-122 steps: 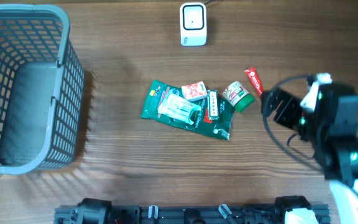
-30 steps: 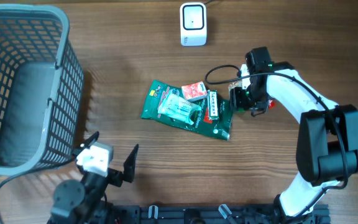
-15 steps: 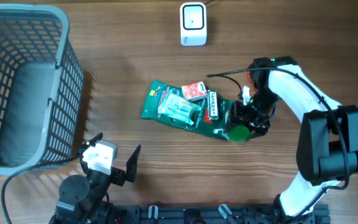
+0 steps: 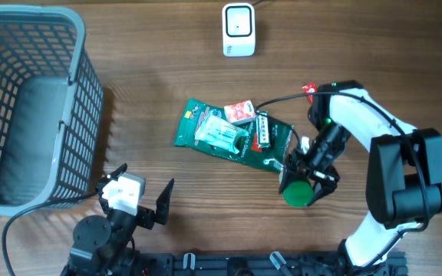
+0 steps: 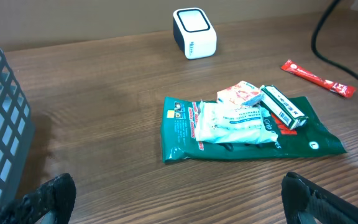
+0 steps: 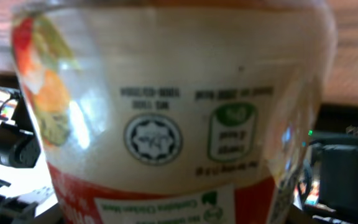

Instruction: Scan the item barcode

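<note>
The right claw (image 4: 304, 178) grips a small jar (image 4: 298, 193) over the desk (image 4: 167, 61), its 2 fingers part-spread around the jar's body. The jar sits just beside the lower right corner of a green pouch (image 4: 186, 126), well apart from the white scanner (image 4: 238, 29) at the desk's far edge. From overhead, only its round green lid shows clearly. In the right wrist view the jar (image 6: 166, 112) fills the frame: a cream label with a round black-and-white seal, a green-edged emblem beside it, a picture of red and orange food at 1 side, and a red band carrying a white panel of print too blurred to read.

On the pouch lie a white packet (image 4: 221, 134), a red-and-white box (image 4: 240, 112) and a narrow black-and-white pack (image 4: 263, 129). A red sachet (image 4: 308, 89) lies near the right arm. The left claw (image 4: 140, 192) hangs by the near edge, fingers spread wide, holding nothing, beside a grey basket (image 4: 83, 84).
</note>
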`<action>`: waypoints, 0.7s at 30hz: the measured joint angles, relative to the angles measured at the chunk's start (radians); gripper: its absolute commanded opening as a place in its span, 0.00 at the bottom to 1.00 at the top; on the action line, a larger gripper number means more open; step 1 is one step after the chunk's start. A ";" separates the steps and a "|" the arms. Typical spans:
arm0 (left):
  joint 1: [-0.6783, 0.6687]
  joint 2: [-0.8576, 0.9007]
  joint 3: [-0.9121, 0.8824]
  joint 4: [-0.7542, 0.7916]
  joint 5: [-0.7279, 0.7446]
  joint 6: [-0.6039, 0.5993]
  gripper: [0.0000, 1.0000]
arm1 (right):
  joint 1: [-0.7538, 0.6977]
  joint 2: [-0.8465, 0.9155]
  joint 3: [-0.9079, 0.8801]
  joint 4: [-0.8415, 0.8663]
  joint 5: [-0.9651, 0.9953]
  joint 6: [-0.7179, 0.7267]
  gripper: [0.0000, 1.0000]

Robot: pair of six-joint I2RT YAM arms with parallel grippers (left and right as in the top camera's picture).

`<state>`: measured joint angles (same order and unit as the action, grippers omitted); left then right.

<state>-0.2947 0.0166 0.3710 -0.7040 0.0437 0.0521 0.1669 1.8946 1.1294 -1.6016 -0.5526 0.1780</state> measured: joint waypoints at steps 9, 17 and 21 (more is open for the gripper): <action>0.000 0.000 0.000 0.000 0.000 0.000 1.00 | 0.000 0.012 -0.092 0.106 -0.058 0.024 1.00; 0.000 0.000 0.000 0.000 0.000 0.000 1.00 | 0.000 0.026 0.018 0.092 0.065 0.038 0.99; 0.000 0.000 0.000 0.000 0.000 0.000 1.00 | 0.000 0.012 0.219 0.021 0.115 0.054 1.00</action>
<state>-0.2947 0.0170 0.3710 -0.7044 0.0441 0.0521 0.1669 1.9068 1.3487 -1.5810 -0.4377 0.2317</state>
